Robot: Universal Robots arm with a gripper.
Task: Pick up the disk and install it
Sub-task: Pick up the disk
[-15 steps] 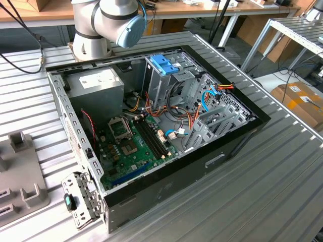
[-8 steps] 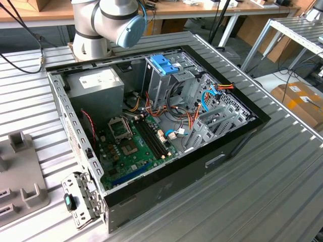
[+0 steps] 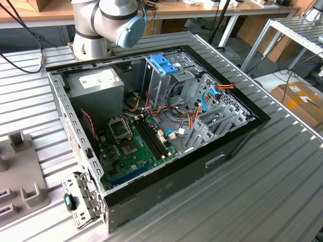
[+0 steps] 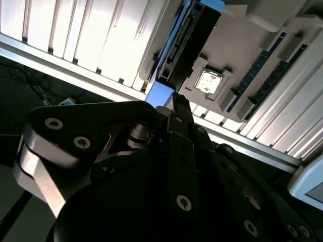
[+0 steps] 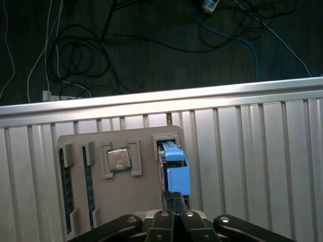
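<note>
The disk (image 5: 174, 161) stands on edge in a slot of a grey holder (image 5: 146, 143), with its light blue side rail facing up. My gripper (image 5: 174, 199) is at the disk's near end, fingertips drawn together right against the blue rail. In the second wrist view the gripper (image 4: 176, 108) reaches the rail's end, and the dark disk (image 4: 189, 40) runs away from it along the holder (image 4: 237, 50). No frame reveals whether the fingertips pinch any part of the disk.
The holder also carries a processor chip (image 5: 119, 160) and two memory sticks (image 5: 64, 186). In the exterior view the open computer case (image 3: 151, 116) lies on the ribbed table, with a metal drive cage and blue latch (image 3: 164, 64), a power supply (image 3: 96, 83), and the arm's base (image 3: 108, 20) behind.
</note>
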